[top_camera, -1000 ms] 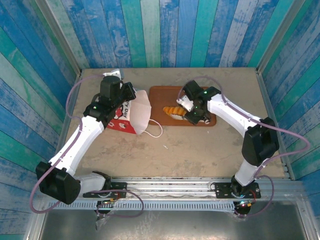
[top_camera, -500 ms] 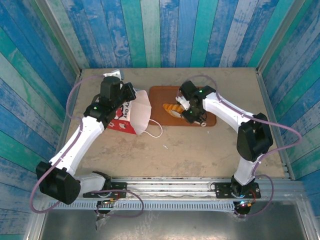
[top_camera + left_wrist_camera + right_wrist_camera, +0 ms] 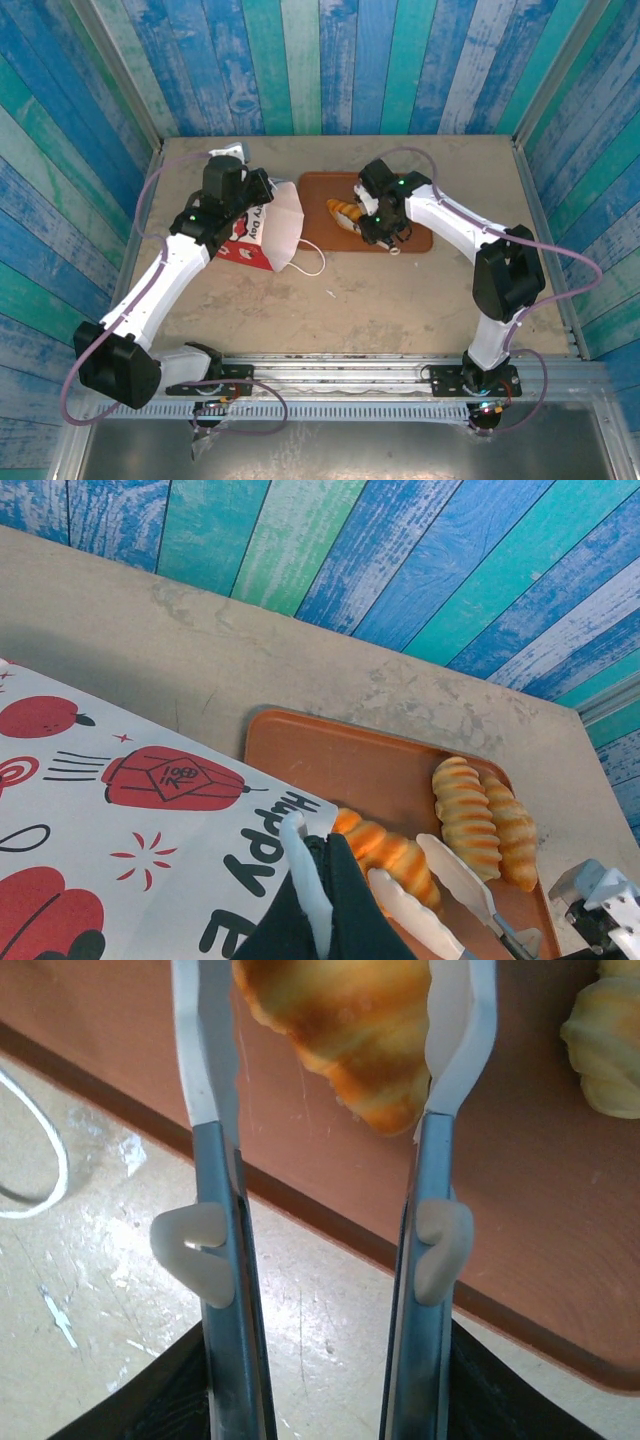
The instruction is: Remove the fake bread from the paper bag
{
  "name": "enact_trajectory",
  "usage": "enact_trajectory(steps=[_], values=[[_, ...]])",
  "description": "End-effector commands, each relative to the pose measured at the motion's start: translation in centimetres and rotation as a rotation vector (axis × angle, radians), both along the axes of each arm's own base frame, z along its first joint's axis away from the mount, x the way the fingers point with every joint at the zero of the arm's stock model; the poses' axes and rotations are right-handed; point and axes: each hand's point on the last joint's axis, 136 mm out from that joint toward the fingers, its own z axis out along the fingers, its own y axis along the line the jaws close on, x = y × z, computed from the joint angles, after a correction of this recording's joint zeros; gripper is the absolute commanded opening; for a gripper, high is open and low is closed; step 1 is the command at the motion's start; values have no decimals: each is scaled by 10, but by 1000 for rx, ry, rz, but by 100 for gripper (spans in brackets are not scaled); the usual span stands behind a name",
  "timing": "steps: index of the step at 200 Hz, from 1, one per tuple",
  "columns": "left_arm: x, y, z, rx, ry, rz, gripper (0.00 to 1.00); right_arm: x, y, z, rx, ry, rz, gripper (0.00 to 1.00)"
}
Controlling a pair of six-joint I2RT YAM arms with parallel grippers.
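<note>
The left gripper (image 3: pixel 320 865) pinches the rim of the paper bag (image 3: pixel 268 238), which lies on its side left of the tray (image 3: pixel 316 190), mouth rightward; the right gripper (image 3: pixel 330 1005) holds tongs with their tips either side of a croissant (image 3: pixel 345 1035) over the tray's left part; whether they squeeze or merely touch it, I cannot tell.

White paper bag (image 3: pixel 262 232) with red printed panels lies tipped on its side just left of flat brown tray (image 3: pixel 330 770), mouth toward the tray, one thin loop handle (image 3: pixel 306 263) on the table. Glossy orange ridged croissant (image 3: pixel 343 214) over tray's left part. Two paler golden croissants (image 3: pixel 465 802) side by side, touching, near it.
</note>
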Motion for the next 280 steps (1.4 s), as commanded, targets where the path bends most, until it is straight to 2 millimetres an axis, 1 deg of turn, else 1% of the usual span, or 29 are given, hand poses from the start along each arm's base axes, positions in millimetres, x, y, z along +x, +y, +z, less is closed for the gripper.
enact_trajectory(steps=[1,17,35,61,75,119,143,168,185,208,224,239,264,280], values=[[0,-2,15,-17,-37,-8,0,0,-2,23,-18,-44,123,54],[-1,-1,15,-11,-36,-4,0,2,-8,27,-72,-67,193,56],[-2,1,15,-9,-37,2,0,5,-10,32,-111,-88,275,57],[-3,1,15,-8,-33,4,0,9,-12,39,-144,-116,349,58],[-3,1,15,-9,-32,2,0,13,-13,40,-164,-127,357,58],[-2,0,15,-6,-32,1,0,18,-13,27,-199,-90,365,58],[-1,0,14,-5,-29,-1,0,24,-17,20,-238,-86,353,58],[-1,0,14,-6,-32,-3,0,27,-15,13,-241,-72,347,57],[-1,0,15,-2,-32,-1,0,28,-11,9,-222,-58,323,54],[-1,-1,15,-7,-34,-5,0,34,-6,11,-191,-59,245,48],[0,-2,14,-11,-33,-10,0,41,-5,16,-168,-77,134,45],[0,-3,13,-12,-33,-12,0,47,0,21,-96,-75,33,45],[-1,-4,13,-14,-37,-18,0,58,-8,19,-81,-91,-155,45],[-1,-3,14,-11,-40,-19,0,60,-6,16,-57,-74,-238,46]])
